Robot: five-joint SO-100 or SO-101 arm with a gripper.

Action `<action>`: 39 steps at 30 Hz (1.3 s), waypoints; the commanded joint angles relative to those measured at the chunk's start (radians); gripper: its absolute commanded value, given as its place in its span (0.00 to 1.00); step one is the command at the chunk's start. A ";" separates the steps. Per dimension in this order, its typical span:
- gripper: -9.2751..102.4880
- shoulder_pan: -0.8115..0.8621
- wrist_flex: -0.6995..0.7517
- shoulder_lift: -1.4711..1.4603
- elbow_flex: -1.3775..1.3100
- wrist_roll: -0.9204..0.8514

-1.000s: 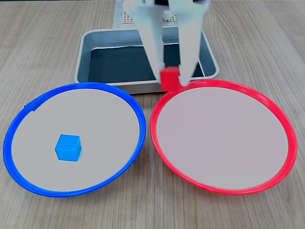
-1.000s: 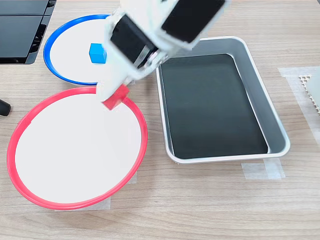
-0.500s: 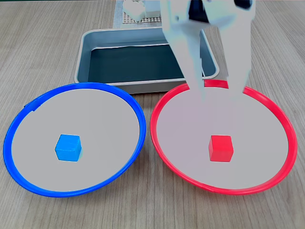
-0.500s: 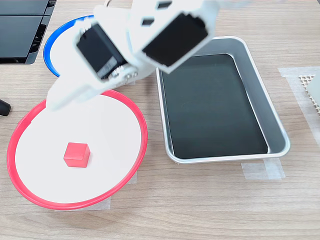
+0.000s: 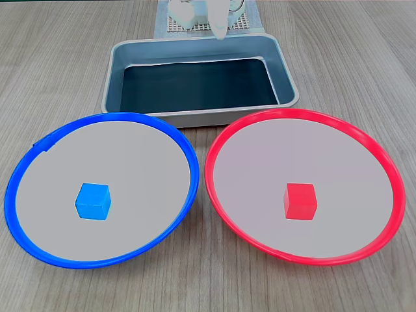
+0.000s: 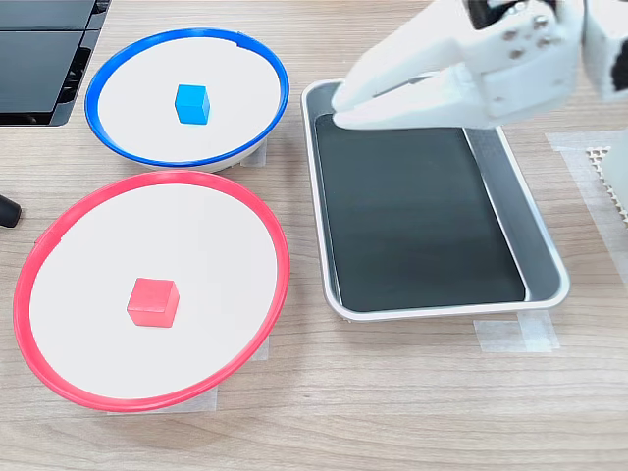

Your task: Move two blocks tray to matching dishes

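With red block in red-rimmed dish, fingers over tray.

A pale wood-grain table fills both fixed views. At its far left edge in one fixed view lies a black flat device, with a small dark object nearer along the same edge. A white perforated mat sits taped at the table's right edge.
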 commanded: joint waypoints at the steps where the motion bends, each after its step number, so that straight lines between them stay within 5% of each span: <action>1: 0.08 0.012 0.179 0.176 0.072 0.020; 8: 0.08 0.020 0.571 0.380 0.074 0.086; 39: 0.08 0.031 0.571 0.380 0.074 0.115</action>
